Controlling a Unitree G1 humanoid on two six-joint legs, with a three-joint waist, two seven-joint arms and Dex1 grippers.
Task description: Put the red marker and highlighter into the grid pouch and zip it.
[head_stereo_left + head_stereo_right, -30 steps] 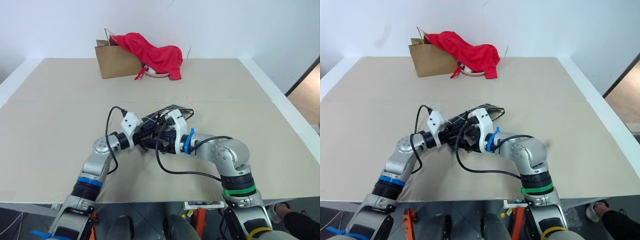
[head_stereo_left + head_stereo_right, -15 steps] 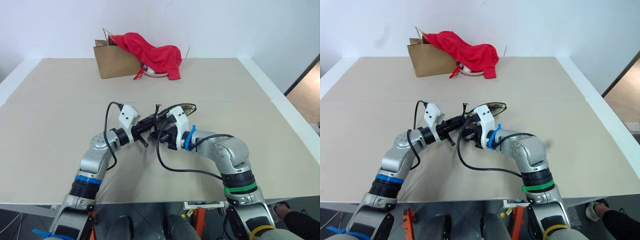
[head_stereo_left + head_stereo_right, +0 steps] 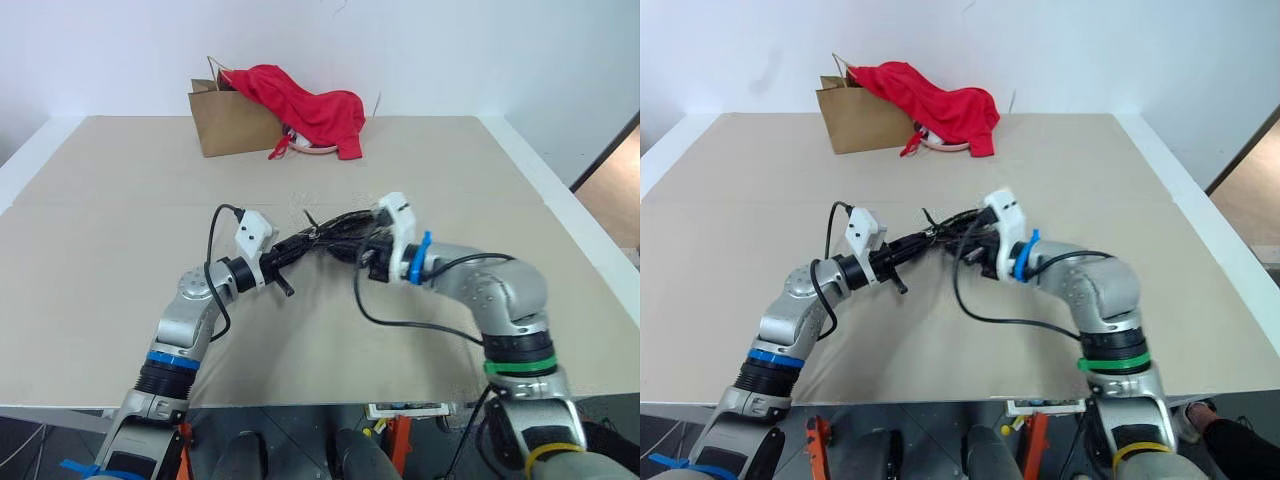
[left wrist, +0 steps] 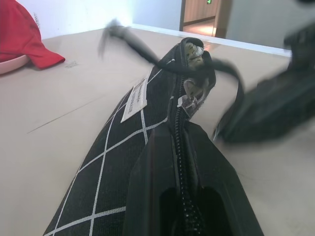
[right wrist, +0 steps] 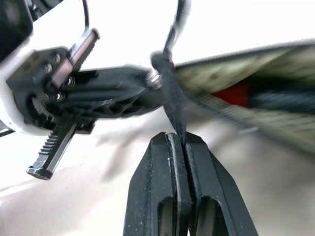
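The grid pouch (image 3: 335,230) hangs above the table, held by both grippers. My left gripper (image 4: 181,135) is shut on the pouch's zipper edge at one end; the white label (image 4: 134,101) shows on its side. My right gripper (image 5: 177,138) is shut on the black pull cord (image 5: 170,93), close to my left gripper. Through the pouch's open mouth I see a red and dark shape, the red marker (image 5: 231,94). The highlighter is hidden.
A brown paper bag (image 3: 228,125) stands at the far edge of the table (image 3: 120,250), with a large red cloth (image 3: 315,110) draped over it and spilling to its right. Black cables loop from both wrists near the pouch.
My right gripper has shut on the pull cord and swung right and up, drawing the cord along the pouch. The left gripper keeps its hold in place.
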